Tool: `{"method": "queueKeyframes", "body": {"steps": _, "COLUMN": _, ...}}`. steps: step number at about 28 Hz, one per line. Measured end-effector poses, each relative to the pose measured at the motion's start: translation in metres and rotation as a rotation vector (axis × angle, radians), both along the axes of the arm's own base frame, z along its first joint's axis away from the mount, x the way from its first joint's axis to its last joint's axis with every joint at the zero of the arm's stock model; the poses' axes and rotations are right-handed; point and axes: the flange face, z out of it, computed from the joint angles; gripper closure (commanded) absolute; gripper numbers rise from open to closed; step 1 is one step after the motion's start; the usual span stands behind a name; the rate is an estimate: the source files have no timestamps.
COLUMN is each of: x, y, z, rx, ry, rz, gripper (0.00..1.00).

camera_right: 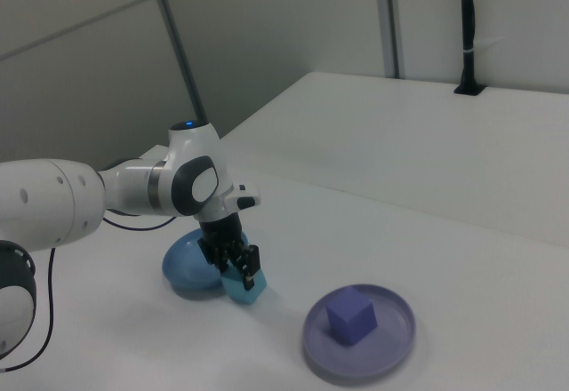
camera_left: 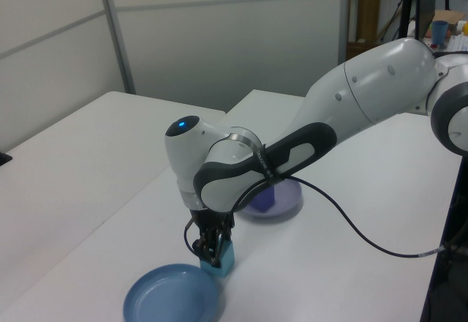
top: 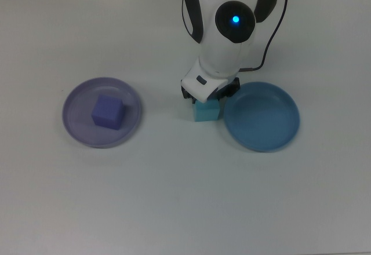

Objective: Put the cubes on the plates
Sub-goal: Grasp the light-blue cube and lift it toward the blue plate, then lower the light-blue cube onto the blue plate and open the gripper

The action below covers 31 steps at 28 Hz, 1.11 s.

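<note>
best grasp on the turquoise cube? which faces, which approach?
Pinch two opposite vertical faces of the turquoise cube, coming straight down. It sits flat on the table, top face up. The blue plate lies close on the top view's right, so the near and far faces probably give more room. The gripper is already directly over it.

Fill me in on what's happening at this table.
A Franka arm is sorting cubes onto plates. The purple cube already sits in the lavender plate. The tool is down at the turquoise cube, fingers on either side of it; the cube rests on the table just beside the blue plate, on the top view's left of it. That plate holds nothing so far. Whether the fingers have closed on the cube is not clear.
</note>
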Motion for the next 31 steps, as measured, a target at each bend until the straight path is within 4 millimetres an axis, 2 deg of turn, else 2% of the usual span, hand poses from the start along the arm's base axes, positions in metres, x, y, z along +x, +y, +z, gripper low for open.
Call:
{"method": "queueKeyframes", "body": {"steps": 5, "x": 0.007, "y": 0.002, "z": 0.028, "rx": 0.012, "ry": -0.052, "rz": -0.010, "gripper": 0.87}}
{"method": "queueKeyframes", "body": {"steps": 8, "x": 0.007, "y": 0.012, "z": 0.049, "rx": 0.025, "ry": -0.088, "rz": -0.017, "gripper": 0.86}}
{"method": "queueKeyframes", "body": {"steps": 11, "x": 0.002, "y": 0.036, "z": 0.058, "rx": 0.036, "ry": -0.106, "rz": -0.018, "gripper": 0.85}}
{"method": "queueKeyframes", "body": {"steps": 15, "x": -0.017, "y": 0.086, "z": 0.056, "rx": 0.031, "ry": -0.109, "rz": 0.003, "gripper": 0.79}}
{"method": "queueKeyframes", "body": {"steps": 16, "x": -0.022, "y": 0.097, "z": 0.054, "rx": 0.028, "ry": -0.109, "rz": 0.005, "gripper": 0.75}}
{"method": "queueKeyframes", "body": {"steps": 17, "x": -0.026, "y": 0.106, "z": 0.051, "rx": 0.025, "ry": -0.108, "rz": 0.007, "gripper": 0.66}}
{"method": "queueKeyframes", "body": {"steps": 19, "x": -0.032, "y": 0.122, "z": 0.045, "rx": 0.020, "ry": -0.104, "rz": 0.011, "gripper": 0.56}}
{"method": "queueKeyframes", "body": {"steps": 21, "x": -0.036, "y": 0.132, "z": 0.039, "rx": 0.023, "ry": -0.110, "rz": 0.014, "gripper": 0.37}}
{"method": "queueKeyframes", "body": {"steps": 22, "x": -0.035, "y": 0.135, "z": 0.036, "rx": 0.025, "ry": -0.116, "rz": 0.015, "gripper": 0.27}}
{"method": "queueKeyframes", "body": {"steps": 23, "x": -0.034, "y": 0.135, "z": 0.033, "rx": 0.026, "ry": -0.120, "rz": 0.016, "gripper": 0.00}}
{"method": "queueKeyframes", "body": {"steps": 27, "x": -0.028, "y": 0.131, "z": 0.021, "rx": 0.020, "ry": -0.131, "rz": 0.018, "gripper": 0.00}}
{"method": "queueKeyframes", "body": {"steps": 31, "x": -0.024, "y": 0.127, "z": 0.019, "rx": 0.013, "ry": -0.136, "rz": 0.016, "gripper": 0.00}}
